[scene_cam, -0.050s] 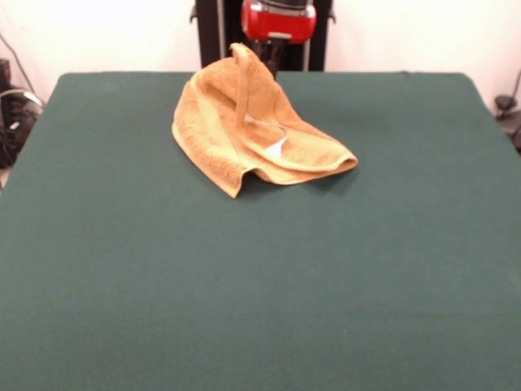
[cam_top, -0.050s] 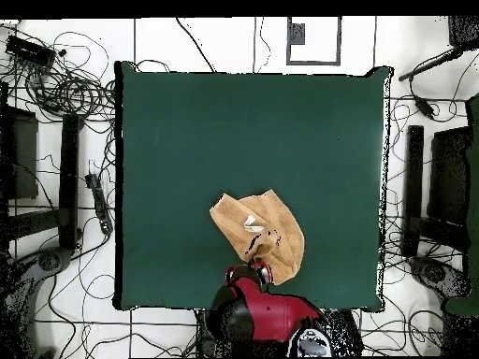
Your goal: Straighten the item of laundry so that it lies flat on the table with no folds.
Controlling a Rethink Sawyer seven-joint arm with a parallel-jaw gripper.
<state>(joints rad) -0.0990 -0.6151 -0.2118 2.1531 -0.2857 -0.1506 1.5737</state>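
The item of laundry (scene_cam, -0.050s: 244,122), a golden-orange terry towel, lies crumpled on the far middle of the table (scene_cam, -0.050s: 260,285). One corner is pulled up into a peak, and the rest drapes down in folds with a white tag (scene_cam, -0.050s: 277,148) showing. My gripper (scene_cam, -0.050s: 259,55) sits at that peak under the red arm head, mostly hidden behind the cloth, shut on the raised corner. In the overhead view the towel (cam_top, -0.050s: 257,234) is bunched near the table's (cam_top, -0.050s: 243,131) bottom edge, with the gripper (cam_top, -0.050s: 259,268) at its lower end.
Green tabletop stretches wide to the left, right and front of the towel. Tangled cables (cam_top, -0.050s: 56,93) and dark equipment lie on the floor beyond the left edge, and black stands (cam_top, -0.050s: 412,187) are beyond the right edge.
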